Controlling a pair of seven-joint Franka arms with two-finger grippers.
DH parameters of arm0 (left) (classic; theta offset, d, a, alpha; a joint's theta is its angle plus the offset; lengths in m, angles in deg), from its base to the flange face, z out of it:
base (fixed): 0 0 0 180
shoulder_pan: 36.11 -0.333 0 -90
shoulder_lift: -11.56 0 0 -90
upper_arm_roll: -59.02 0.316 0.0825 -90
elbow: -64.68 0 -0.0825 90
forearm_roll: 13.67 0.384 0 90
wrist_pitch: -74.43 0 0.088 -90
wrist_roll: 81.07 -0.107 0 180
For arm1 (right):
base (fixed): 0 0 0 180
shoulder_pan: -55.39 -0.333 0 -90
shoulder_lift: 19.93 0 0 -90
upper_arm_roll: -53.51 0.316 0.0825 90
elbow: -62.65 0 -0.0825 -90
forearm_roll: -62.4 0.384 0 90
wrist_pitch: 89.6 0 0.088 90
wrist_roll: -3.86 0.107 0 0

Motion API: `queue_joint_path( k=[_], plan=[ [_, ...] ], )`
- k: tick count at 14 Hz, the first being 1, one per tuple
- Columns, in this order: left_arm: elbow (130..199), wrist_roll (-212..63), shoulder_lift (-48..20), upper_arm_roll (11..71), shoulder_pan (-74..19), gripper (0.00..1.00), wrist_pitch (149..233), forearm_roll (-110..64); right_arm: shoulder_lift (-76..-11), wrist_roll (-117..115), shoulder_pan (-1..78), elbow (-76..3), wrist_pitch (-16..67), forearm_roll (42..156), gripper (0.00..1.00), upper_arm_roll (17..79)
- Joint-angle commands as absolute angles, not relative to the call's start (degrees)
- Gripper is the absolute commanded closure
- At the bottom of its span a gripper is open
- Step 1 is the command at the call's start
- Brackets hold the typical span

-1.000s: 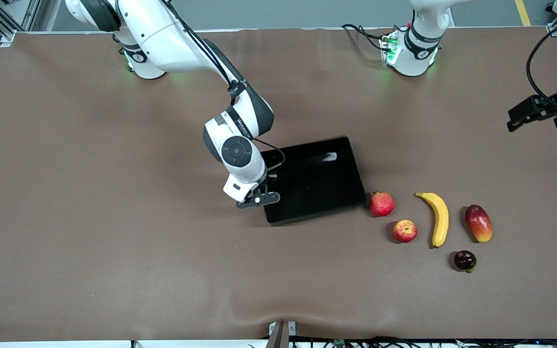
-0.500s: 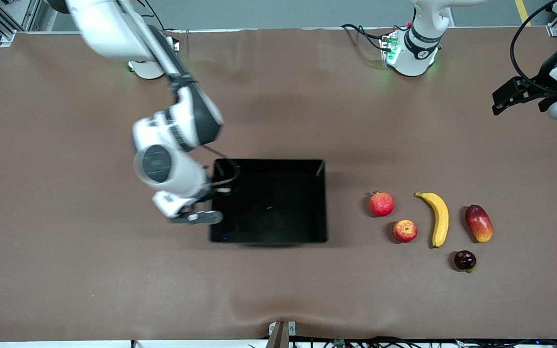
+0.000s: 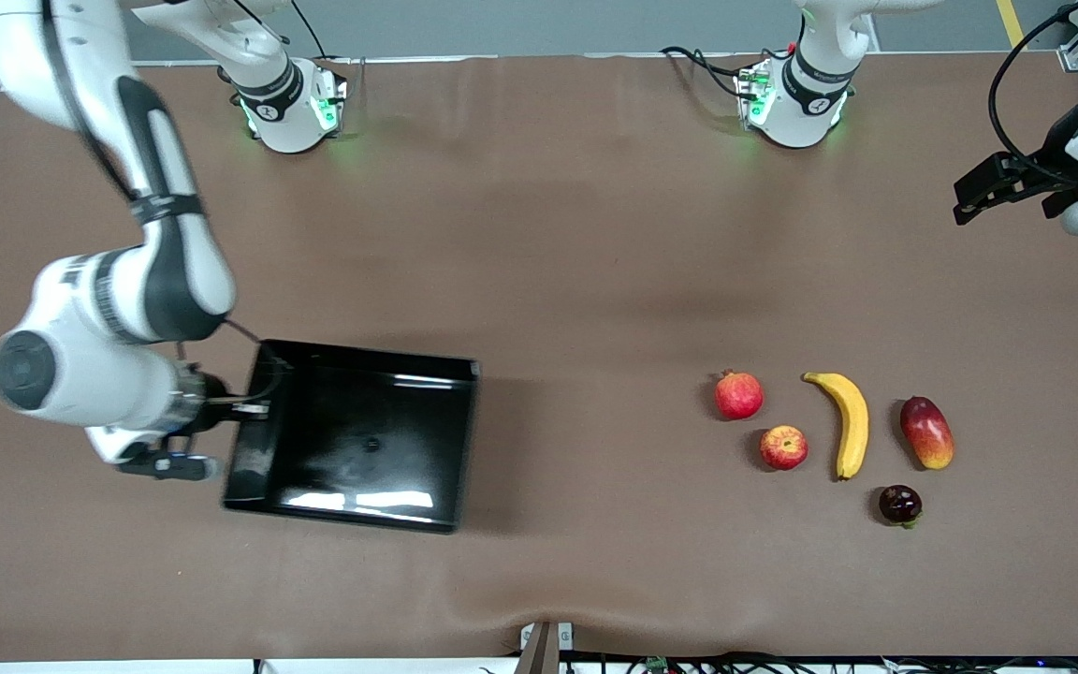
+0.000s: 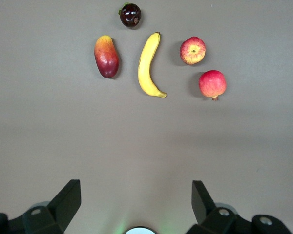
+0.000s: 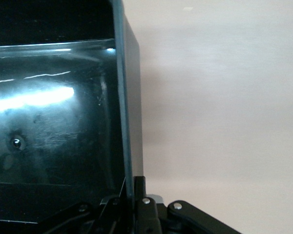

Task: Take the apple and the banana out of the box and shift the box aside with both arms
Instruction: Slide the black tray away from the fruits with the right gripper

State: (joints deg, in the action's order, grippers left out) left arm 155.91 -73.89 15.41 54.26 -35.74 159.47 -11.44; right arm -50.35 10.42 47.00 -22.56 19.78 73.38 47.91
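Where the brown table [image 3: 558,234] stretches toward the right arm's end, the black tray [image 3: 352,440] sits with its glossy floor bare, and everything else is placed from it. The right gripper [image 3: 221,412] is at the tray's short wall, its fingers clamped on that wall's rim [image 5: 128,146], one inside and one outside. Well apart from the tray, toward the left arm's end, the fruits lie in a loose cluster: the banana [image 3: 850,421], a red-yellow mango [image 3: 926,432] beside it, a pomegranate [image 3: 738,394] closest to the tray, the apple [image 3: 783,446] just beside the pomegranate, and a small dark fruit [image 3: 899,504]. The left gripper [image 3: 1016,183] hangs over the table, farthest from the tray, its fingers [image 4: 68,200] spread wide and holding nothing.
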Motion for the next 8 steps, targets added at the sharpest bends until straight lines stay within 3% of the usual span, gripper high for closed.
queue_joint_path(
  k=[1,8],
  plan=[
    [156.4,-73.1,16.0,54.5,-35.8,0.00,159.0,-12.7,-48.4,5.7,52.6,-25.5,19.6,72.9,1.00,49.3],
    [156.8,-73.1,16.4,54.5,-35.8,0.00,158.5,-12.7,-51.0,-11.5,67.5,-25.9,21.4,72.0,1.00,49.4]
  ],
)
